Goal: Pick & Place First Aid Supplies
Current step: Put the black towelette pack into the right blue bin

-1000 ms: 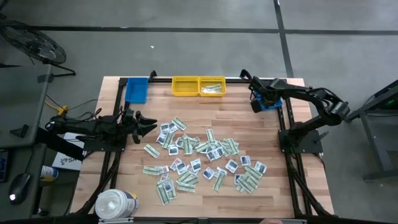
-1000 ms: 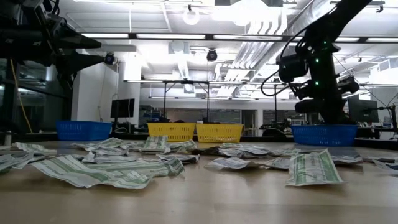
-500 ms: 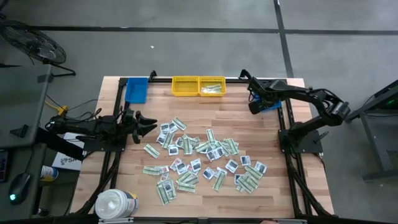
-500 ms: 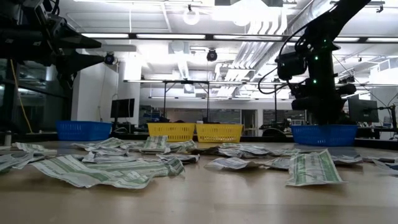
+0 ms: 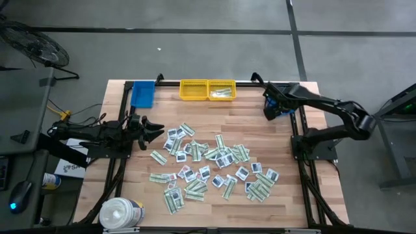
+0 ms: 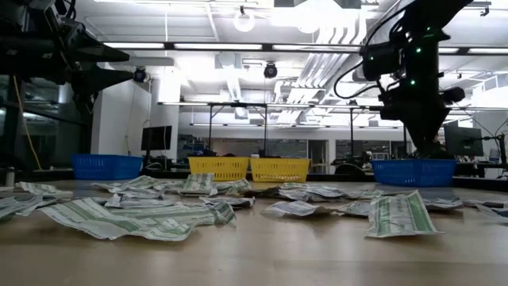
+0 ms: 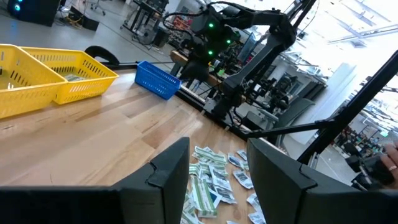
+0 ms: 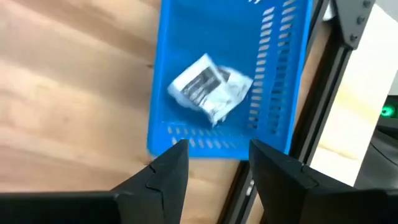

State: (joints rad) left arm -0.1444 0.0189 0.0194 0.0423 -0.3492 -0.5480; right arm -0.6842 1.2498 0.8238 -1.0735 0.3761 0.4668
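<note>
The first aid supplies point(image 5: 214, 162), flat green-white strips and small white squares, lie scattered over the middle of the wooden table. My right gripper point(image 8: 214, 168) hangs open above the blue bin point(image 8: 292, 74) at the table's far right corner. A crumpled white packet point(image 8: 208, 87) lies on the bin's floor, and nothing is between the fingers. My left gripper point(image 5: 156, 128) waits open at the table's left side, above the wood and pointing toward the scatter, holding nothing.
Two yellow bins point(image 5: 208, 90) stand at the far edge, and the right one holds strips. A second blue bin point(image 5: 143, 94) sits at the far left. A big white round tub point(image 5: 120, 213) stands at the near left corner. Bare wood lies between the bins and the scatter.
My right gripper has risen a little above the far-right blue bin, and the arm's elbow has swung toward the table's right edge.
</note>
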